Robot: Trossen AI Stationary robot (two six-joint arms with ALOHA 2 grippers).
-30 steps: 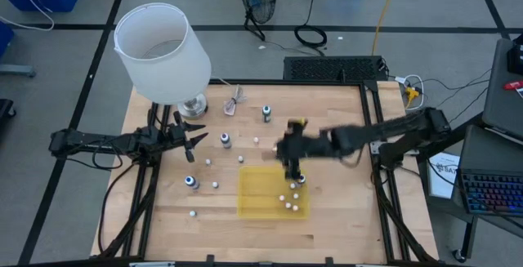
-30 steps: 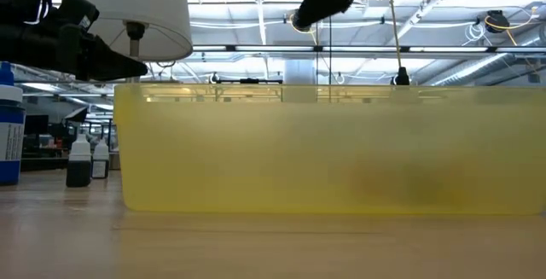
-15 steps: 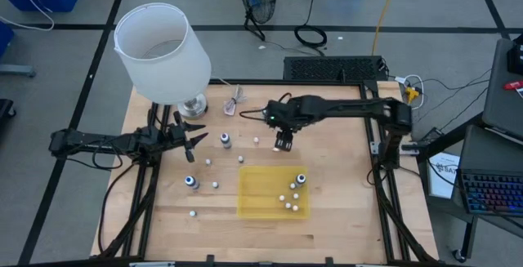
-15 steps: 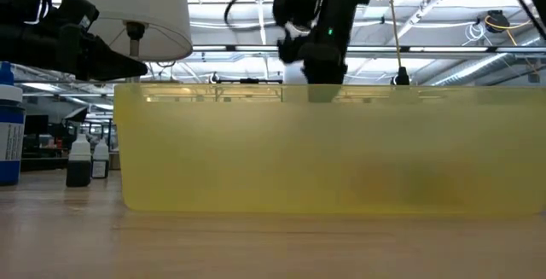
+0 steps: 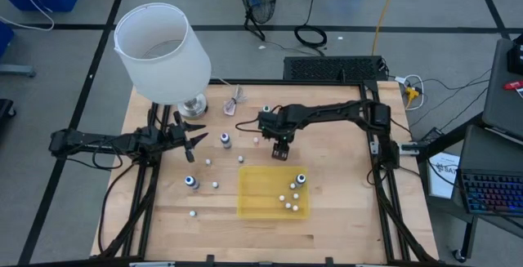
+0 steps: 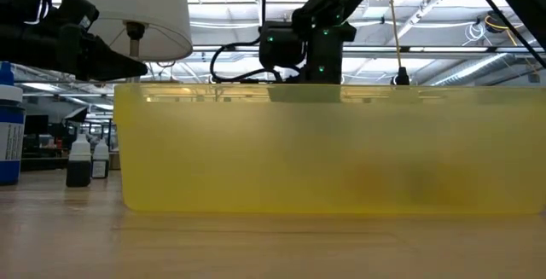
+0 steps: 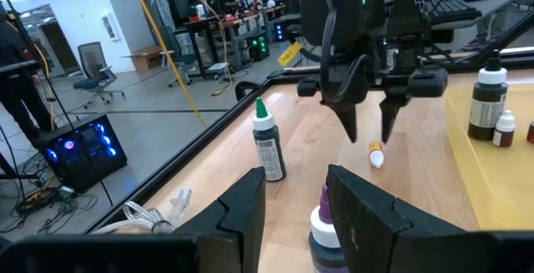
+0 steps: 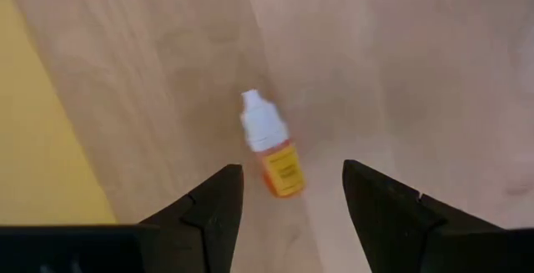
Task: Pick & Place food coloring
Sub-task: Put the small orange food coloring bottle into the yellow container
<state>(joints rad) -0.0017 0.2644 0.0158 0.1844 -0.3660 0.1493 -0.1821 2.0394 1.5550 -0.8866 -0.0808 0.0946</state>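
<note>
We count four dark food coloring bottles and about nine tiny ones across frame centre; five lie in the yellow tray. Right gripper jaws stand open, empty, above an orange bottle. Left gripper jaws partly open, empty. Labels unreadable.

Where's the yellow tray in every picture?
High view: yellow tray, front middle of the table.
Low view: its wall fills most of the picture.
Left wrist view: picture's right edge.
Right wrist view: picture's left edge.
Shared landmark: the open right gripper beside it.
</note>
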